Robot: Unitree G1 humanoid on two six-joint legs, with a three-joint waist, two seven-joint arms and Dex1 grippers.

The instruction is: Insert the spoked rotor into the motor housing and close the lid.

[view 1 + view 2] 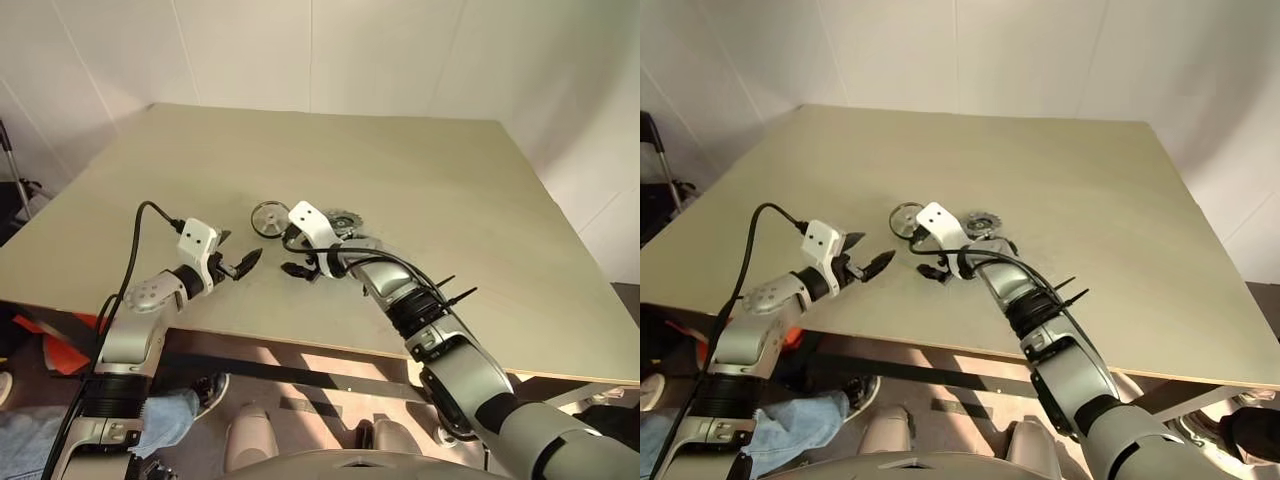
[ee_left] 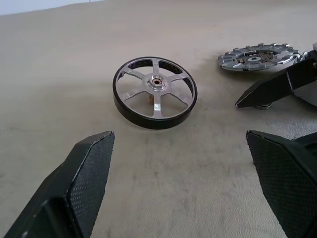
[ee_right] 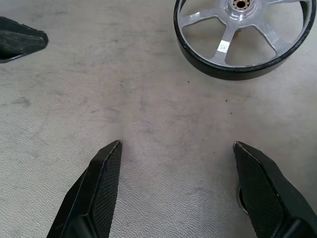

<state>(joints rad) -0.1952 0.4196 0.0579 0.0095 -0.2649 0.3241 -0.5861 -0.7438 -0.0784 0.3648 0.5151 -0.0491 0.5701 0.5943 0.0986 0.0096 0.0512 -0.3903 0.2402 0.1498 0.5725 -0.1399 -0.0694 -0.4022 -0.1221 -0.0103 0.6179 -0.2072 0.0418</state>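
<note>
The spoked rotor lies flat on the counter, above the middle of the left wrist picture: a dark ring with pale silver spokes running to a small hub. At the upper right of that picture lies the motor housing, a flat toothed silver disc with a darker centre, well apart from the rotor. Its near edge is partly hidden.

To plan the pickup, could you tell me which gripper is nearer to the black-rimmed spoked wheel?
Right, narrowly. The right gripper sits open beside the black-rimmed spoked wheel, one fingertip near its rim; the left gripper, also open, faces it from slightly farther.
</note>
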